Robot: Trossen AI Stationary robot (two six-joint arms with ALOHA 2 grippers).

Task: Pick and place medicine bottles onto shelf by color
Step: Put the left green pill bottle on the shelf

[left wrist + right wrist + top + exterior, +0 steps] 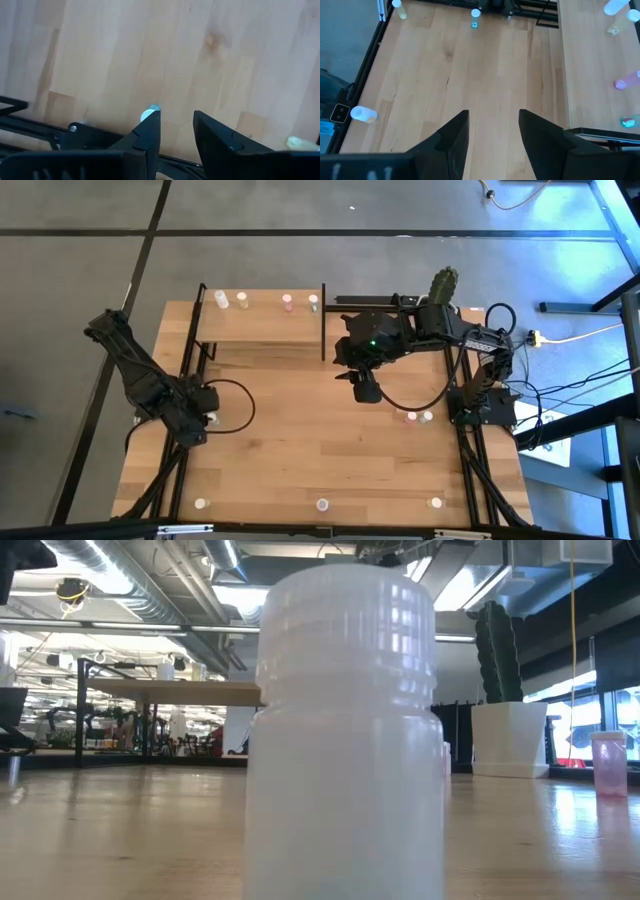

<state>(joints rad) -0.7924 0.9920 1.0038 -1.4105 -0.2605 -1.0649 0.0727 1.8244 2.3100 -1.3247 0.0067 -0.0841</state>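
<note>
1. Nearest the low camera, a white bottle [345,730] fills the view: a ribbed screw cap over a smooth, translucent plastic body. It looks light, stiff and a little slick, so it would tip easily. A grip across the body just under the cap seems safest.
2. Three bottles stand along the table's near edge: one on the left [201,504], one in the middle [322,504] and one on the right [435,502].
3. The left gripper [208,418] is raised over the table's left side, fingers [148,131] parted narrowly and empty, with a white bottle [213,419] just beside them.
4. Two more bottles, pink [411,418] and pale green [427,417], sit near the right arm's base.
5. The right gripper [363,392] hovers over mid-table, jaws moderately open, holding nothing.
6. Farthest, the shelf [260,326] carries four bottles along its back edge: white [222,299], pale yellow [242,299], pink [287,301] and green [313,302]. The cactus pot [443,292] stands beyond.
</note>
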